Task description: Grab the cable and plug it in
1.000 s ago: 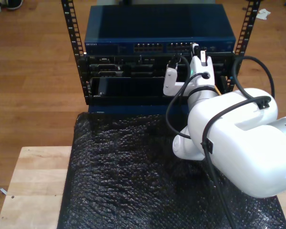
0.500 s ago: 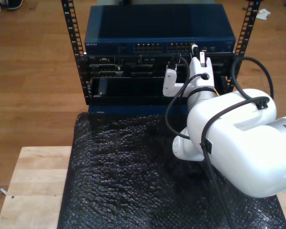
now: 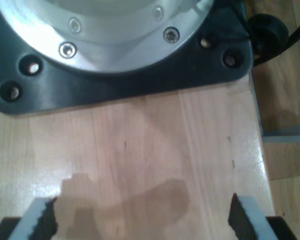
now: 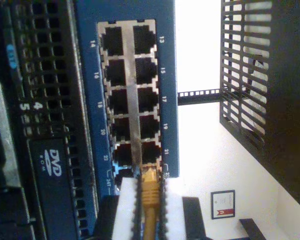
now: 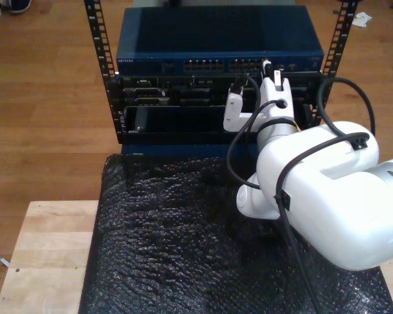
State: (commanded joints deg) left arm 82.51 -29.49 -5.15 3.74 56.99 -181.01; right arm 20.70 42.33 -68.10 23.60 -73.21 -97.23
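While my second gripper (image 4: 149, 212) clamps the cable (image 4: 149, 200) at the switch (image 4: 90, 75) ports, lower centre, misalignment could jam the plug; my first gripper (image 3: 140, 220) fingers gape, empty.

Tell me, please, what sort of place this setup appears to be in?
Probably a robotics lab or test bench for network hardware. A blue network switch sits on a black metal equipment rack, a pale wooden workbench carries black bubble wrap, and my second gripper holds the yellow-orange network cable at the ports.

"DVD" on drive (image 4: 54, 163), switch (image 4: 90, 100) ports 13–23
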